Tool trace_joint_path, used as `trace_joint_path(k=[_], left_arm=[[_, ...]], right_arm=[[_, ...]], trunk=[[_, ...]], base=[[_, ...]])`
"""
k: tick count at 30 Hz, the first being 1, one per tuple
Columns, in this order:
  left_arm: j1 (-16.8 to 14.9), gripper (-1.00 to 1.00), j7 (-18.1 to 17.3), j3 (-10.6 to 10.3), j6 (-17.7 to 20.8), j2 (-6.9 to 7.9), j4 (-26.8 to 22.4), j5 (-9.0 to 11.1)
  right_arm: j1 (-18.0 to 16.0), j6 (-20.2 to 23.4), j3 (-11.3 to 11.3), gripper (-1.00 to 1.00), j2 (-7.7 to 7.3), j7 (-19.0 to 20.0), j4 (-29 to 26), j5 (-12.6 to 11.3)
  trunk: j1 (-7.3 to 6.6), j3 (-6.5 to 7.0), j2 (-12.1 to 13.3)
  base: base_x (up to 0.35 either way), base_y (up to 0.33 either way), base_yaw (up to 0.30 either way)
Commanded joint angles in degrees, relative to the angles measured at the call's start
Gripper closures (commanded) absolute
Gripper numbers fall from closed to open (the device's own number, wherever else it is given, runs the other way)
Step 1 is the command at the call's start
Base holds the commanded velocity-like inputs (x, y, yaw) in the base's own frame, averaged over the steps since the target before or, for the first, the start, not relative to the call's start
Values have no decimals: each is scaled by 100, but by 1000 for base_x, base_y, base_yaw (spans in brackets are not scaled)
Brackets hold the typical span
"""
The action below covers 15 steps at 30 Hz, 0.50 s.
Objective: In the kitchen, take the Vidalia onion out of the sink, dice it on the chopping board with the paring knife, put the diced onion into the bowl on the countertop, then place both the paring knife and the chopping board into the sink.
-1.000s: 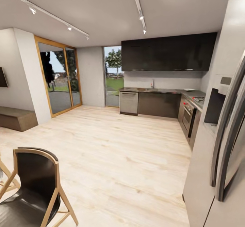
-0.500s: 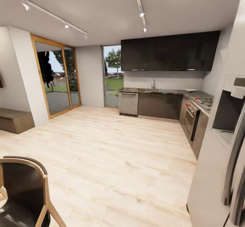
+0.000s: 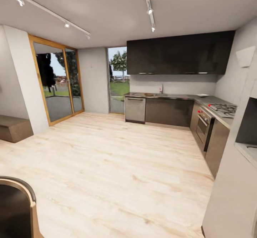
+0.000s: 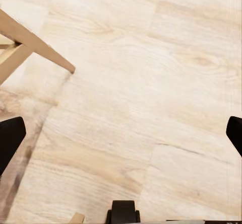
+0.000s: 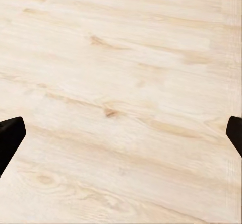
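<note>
The kitchen stands at the far end of the room in the head view, with dark upper cabinets (image 3: 178, 54) over a grey L-shaped countertop (image 3: 178, 96). A chrome faucet (image 3: 161, 88) marks the sink; its basin is too far off to see into, so the Vidalia onion is hidden. A white bowl (image 3: 202, 95) sits on the countertop's corner. The chopping board and paring knife cannot be made out at this distance. My left gripper (image 4: 121, 136) is open over bare wood floor, its fingertips (image 4: 10, 138) far apart. My right gripper (image 5: 121, 133) is also open above the floor.
A black chair (image 3: 16, 209) with a wooden frame is at the near left; its leg (image 4: 35, 43) crosses the left wrist view. A tall grey unit (image 3: 232, 188) stands close on the right. Oven and hob (image 3: 207, 122) line the right counter. Light wood floor (image 3: 117, 159) stretches ahead.
The whole head view has shifted: the chair has slid toward the lower left corner, the steel fridge has slid partly out past the right edge, and more of the hob counter shows. The camera moved.
</note>
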Motion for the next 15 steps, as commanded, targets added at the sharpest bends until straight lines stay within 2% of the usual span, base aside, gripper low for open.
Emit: trace_joint_path(k=[1,15], left_arm=[[0,-100,-3,5,-4,0,-5,-2],[0,-100,-3,5,-4,-1,-6,-2]], right_arm=[[-1,-12,2,-100,0,2,-1,-3],[-1,-12,2,-100,0,2,-1,-3]], trunk=[[3,-5,-3],[3,-5,-3]], base=[[269,0,0],[269,0,0]])
